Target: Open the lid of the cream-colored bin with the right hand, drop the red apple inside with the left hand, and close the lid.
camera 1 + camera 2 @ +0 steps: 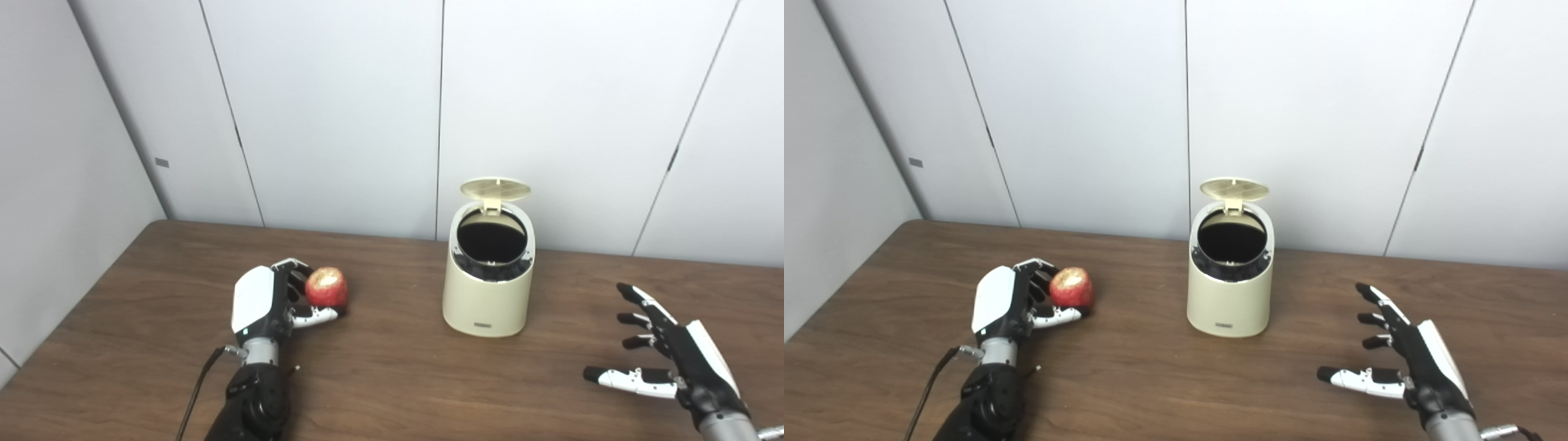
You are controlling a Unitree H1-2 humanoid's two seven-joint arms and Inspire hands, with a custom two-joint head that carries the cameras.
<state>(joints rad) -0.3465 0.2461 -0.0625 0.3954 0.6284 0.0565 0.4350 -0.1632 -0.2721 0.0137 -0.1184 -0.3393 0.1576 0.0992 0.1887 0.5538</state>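
The red apple (327, 286) is being gripped low over the wooden table (392, 380) by the left hand (269, 303), left of the cream-colored bin (488, 288), whose lid (495, 189) is being held upright. The right hand (670, 355) is being kept empty, fingers spread.

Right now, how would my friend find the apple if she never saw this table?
Start at the brown wooden table and find the cream-colored bin near the back, its lid standing open. Look to the left of it: the red apple sits in the robot's left hand. It is the only small, round, red thing there.
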